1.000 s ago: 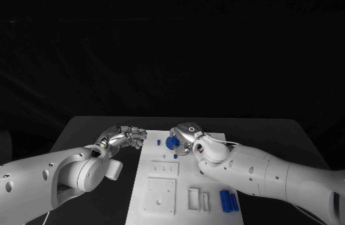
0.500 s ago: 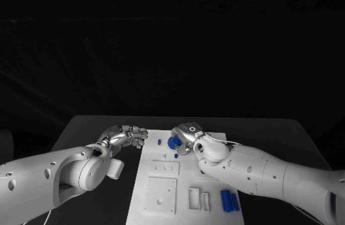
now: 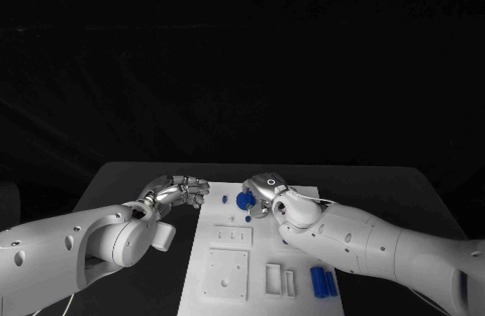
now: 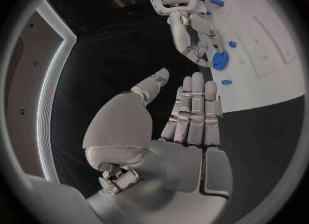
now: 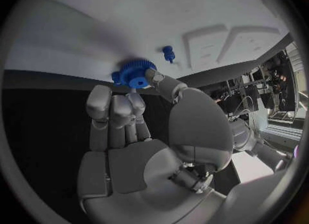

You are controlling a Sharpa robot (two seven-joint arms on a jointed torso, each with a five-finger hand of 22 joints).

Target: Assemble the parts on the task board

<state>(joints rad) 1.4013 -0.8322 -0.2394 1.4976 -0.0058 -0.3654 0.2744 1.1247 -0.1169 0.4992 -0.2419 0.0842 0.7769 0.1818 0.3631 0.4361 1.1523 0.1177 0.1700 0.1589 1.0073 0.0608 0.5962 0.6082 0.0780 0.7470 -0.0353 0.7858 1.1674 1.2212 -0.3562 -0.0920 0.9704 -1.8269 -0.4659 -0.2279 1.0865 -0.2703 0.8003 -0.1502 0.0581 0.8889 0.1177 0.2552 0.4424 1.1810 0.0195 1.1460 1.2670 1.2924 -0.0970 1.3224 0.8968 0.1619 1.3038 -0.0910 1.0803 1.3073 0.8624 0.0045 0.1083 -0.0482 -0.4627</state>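
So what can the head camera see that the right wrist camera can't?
Head view alone: two blue bars lying at the board's near end, and the left hand beside the board. Right wrist view alone: a close look at the gear's teeth and hub. Both: the right hand holding the blue gear over the white board.

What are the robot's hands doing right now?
Left hand: open, holding nothing.
Right hand: pinching the blue gear over the task board.
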